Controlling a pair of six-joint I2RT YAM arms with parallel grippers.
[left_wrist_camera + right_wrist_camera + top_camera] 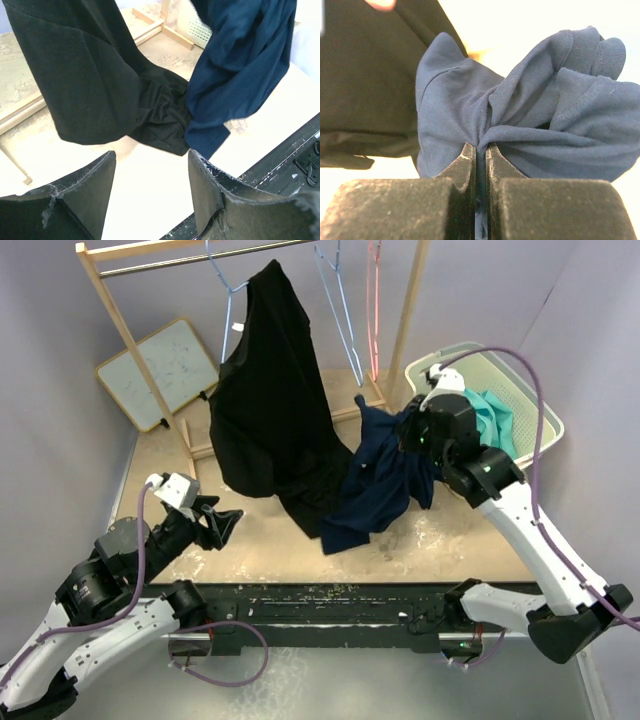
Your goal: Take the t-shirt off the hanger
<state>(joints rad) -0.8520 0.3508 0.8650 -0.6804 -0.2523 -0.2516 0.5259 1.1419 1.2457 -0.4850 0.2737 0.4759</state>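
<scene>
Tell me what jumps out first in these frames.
A big black garment hangs from the wooden rack at the back, its lower end pooling on the table. Right beside it, the right gripper is shut on a bunched navy t-shirt, held in front of the white basket. The left gripper sits open at the near left, holding nothing.

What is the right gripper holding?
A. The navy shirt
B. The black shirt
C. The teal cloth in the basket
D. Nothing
A: in the right wrist view, the right gripper has its jaws pinched shut on a fold of the navy shirt.
</scene>
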